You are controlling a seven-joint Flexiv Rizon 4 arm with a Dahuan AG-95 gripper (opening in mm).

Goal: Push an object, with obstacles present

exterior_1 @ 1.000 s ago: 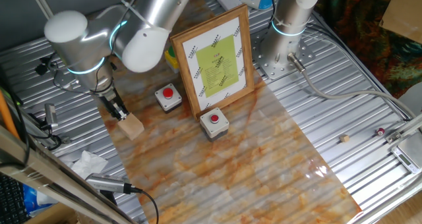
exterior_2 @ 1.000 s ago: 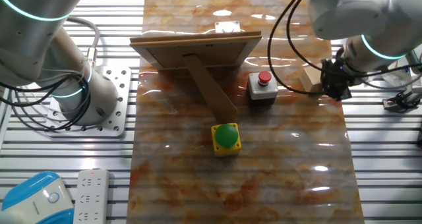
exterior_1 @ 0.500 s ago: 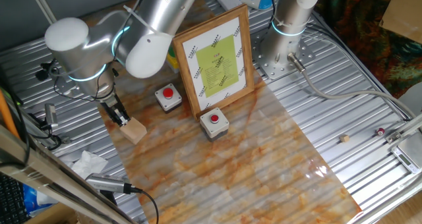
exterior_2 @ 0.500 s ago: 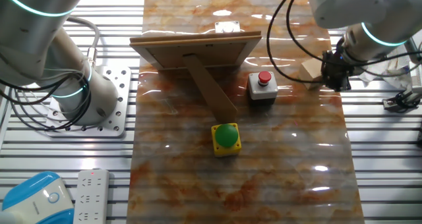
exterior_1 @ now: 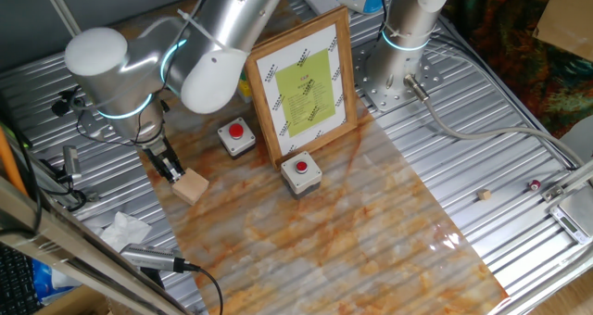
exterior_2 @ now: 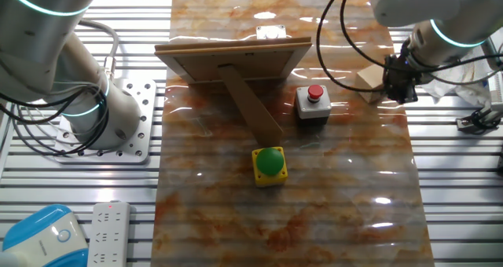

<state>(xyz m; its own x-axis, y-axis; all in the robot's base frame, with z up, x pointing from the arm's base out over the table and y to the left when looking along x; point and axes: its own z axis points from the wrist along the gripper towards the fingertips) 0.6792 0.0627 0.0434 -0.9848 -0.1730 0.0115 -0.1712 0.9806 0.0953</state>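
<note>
The object, a small light-tan wooden cube, lies near the edge of the marbled mat. My gripper stands right against the cube's side, its dark fingers together and holding nothing. The obstacles stand further in on the mat. One grey box with a red button is beside the cube. A second such box sits in front of the wood-framed picture with the yellow-green sheet. The other fixed view shows the picture's back and prop.
A yellow box with a green button stands behind the picture. A second arm's base is bolted to the ribbed metal table. Crumpled tissue and cables lie near the mat's corner. A power strip lies at the table's edge.
The gripper has slid the cube a short way along the mat's edge, toward the near side in one fixed view and upward in the other. The button boxes and picture stayed put.
</note>
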